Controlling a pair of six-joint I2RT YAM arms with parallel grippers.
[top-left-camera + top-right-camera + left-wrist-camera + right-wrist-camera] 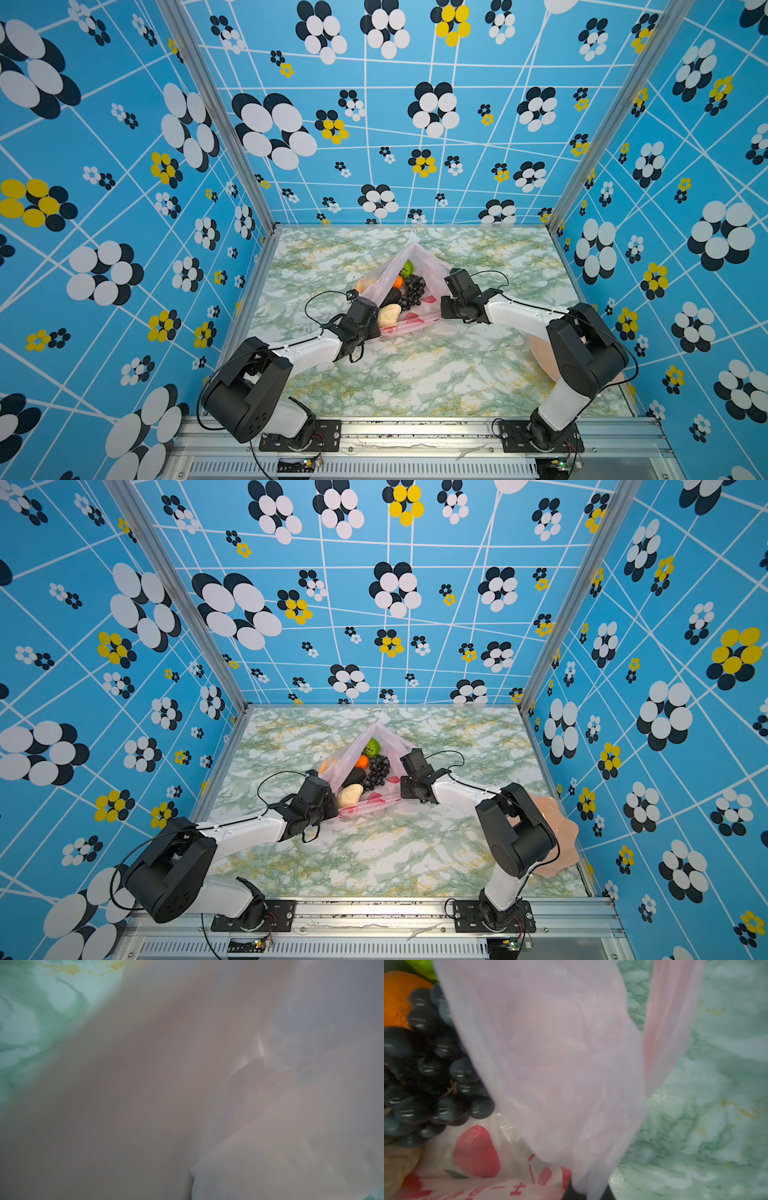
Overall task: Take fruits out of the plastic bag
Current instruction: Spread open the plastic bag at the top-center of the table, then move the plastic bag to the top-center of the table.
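Both top views show us no fruits point(412, 291) removed from the plastic bag point(430, 270), whose mouth the left pincer point(370, 305) and right pincer point(444, 293), both clamped shut, hold spread.

Peach plate point(563, 837) — marbled table point(415, 374)

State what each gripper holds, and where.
Left gripper: plastic bag, apparently the left edge of its mouth. Right gripper: plastic bag, film at the right edge.

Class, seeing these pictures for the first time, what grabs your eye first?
The loud blue flower-print walls surround everything. At the marble table's centre, a pink plastic bag gapes open, showing dark grapes, an orange and a green fruit, between the left arm and right arm.
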